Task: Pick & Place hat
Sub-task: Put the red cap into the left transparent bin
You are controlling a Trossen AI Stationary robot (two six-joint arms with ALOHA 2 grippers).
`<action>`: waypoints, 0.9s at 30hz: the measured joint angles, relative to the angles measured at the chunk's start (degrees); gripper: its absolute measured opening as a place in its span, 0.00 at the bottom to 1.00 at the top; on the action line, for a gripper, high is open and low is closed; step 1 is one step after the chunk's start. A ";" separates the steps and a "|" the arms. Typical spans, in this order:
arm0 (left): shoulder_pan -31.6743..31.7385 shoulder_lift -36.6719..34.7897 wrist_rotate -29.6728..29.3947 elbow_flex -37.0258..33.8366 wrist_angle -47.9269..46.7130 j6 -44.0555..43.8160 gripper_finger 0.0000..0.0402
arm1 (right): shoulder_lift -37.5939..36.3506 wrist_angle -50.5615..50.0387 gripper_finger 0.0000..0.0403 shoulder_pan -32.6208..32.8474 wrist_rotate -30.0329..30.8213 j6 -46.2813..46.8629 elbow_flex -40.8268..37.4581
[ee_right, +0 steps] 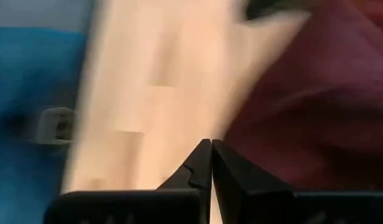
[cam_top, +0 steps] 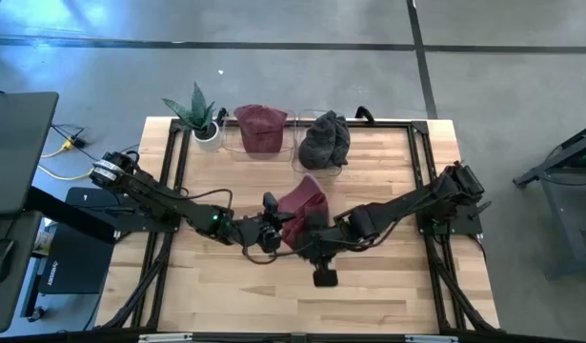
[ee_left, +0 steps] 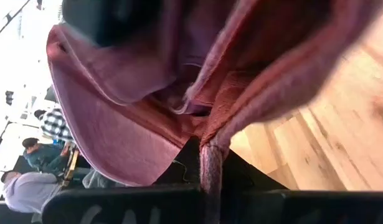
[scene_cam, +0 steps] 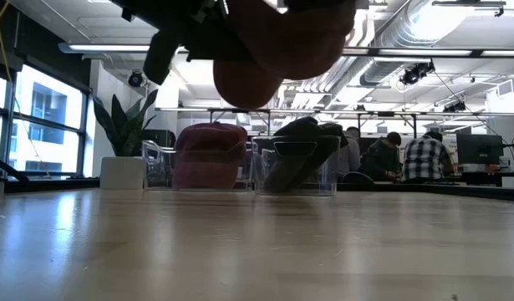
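So the maroon hat (cam_top: 303, 204) is up off the worktop (cam_top: 388, 276) near the middle, left hand (cam_top: 270, 232) clamped on its fabric. Right hand (ee_right: 211, 163) sits just beside it, fingers pressed together on nothing.

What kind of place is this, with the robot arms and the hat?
Probably a shared robotics lab or open-plan workshop: a wooden table on a concrete floor, exposed ceiling ducts, and people at desks behind.
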 joint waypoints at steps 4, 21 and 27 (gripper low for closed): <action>-1.43 0.00 -0.05 0.00 0.17 1.08 0.00 | -0.32 5.52 0.01 0.76 -2.11 -2.87 0.13; -0.60 0.61 1.12 0.02 -0.08 -14.33 0.00 | -9.33 -22.81 0.00 -0.51 29.38 26.23 -1.82; -1.03 1.01 -1.84 0.08 -0.56 -14.10 0.00 | -9.35 -31.28 0.00 -1.55 31.38 34.86 -3.72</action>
